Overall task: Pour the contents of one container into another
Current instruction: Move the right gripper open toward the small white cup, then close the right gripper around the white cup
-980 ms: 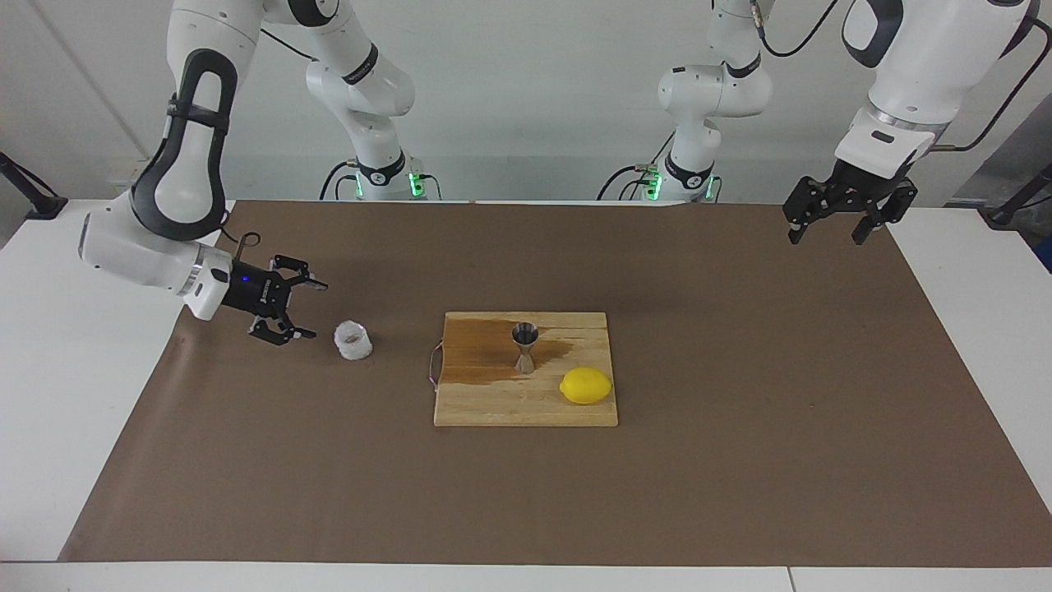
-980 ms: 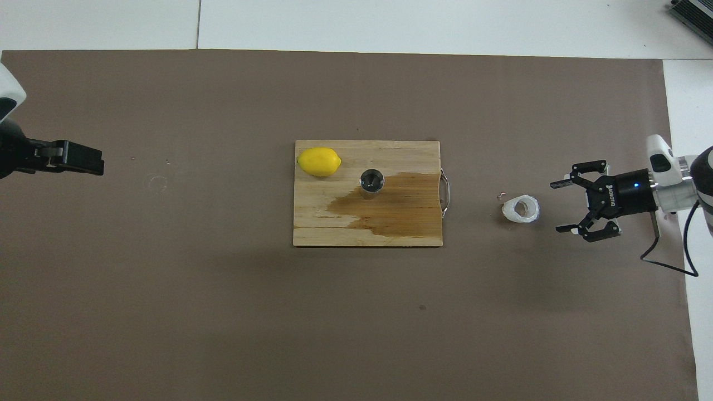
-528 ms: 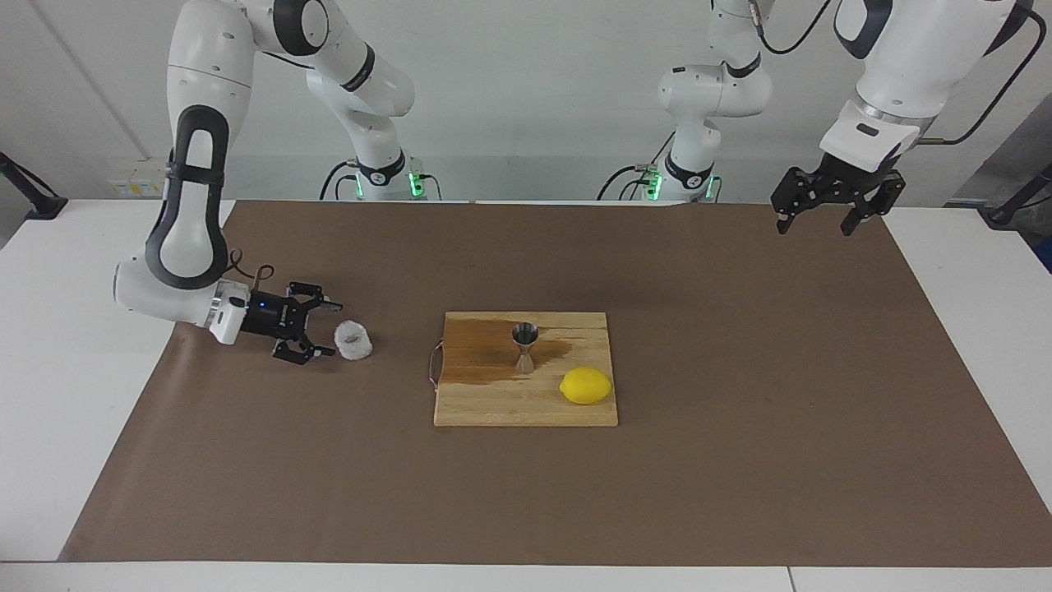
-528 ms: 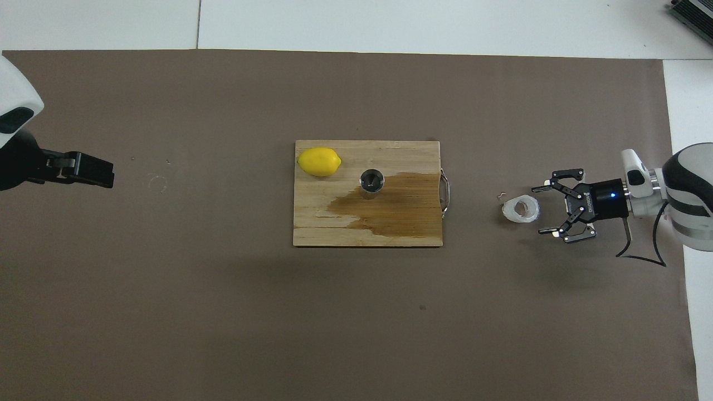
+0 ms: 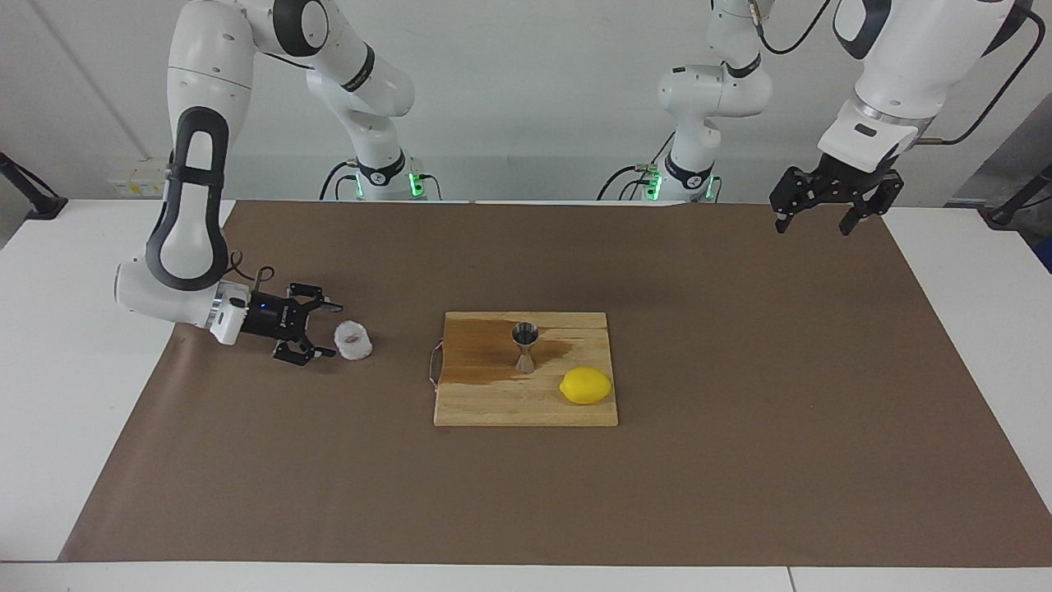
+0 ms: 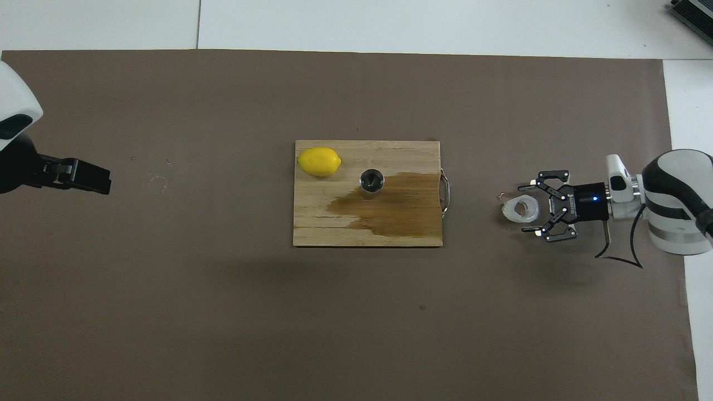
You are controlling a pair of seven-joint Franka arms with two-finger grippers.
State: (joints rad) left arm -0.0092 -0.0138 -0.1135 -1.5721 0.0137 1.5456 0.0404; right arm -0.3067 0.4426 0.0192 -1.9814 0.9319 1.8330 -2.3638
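Step in hand: approach to the pick-up, with nothing lifted yet. The right tool [image 5: 327, 330] lies low and level over the brown mat [image 5: 740, 460], jaws spread wide and empty, its fingertips just beside the crinkly cup [image 5: 352, 340] and beginning to flank it in the overhead view. No contact can be confirmed. The cup stands on the mat toward the right arm's end of the bench [image 5: 970, 329], well apart from the cutting board [image 5: 526, 407].

The jigger [image 5: 524, 347] stands upright on the board, at the edge of a dark wet stain [image 6: 390, 209]. A lemon [image 5: 586, 386] lies on the same board just beside it, slightly farther from the robots.

Next move, as judged: advance until the jaws bracket the cup, then close gently, since the thin wall looks easily crushed.

The mat between cup and board is clear; the board's metal handle [image 6: 444, 192] and the lemon crowd the pouring spot. The left tool [image 5: 826, 212] waits raised over the mat's corner, jaws apart and empty.
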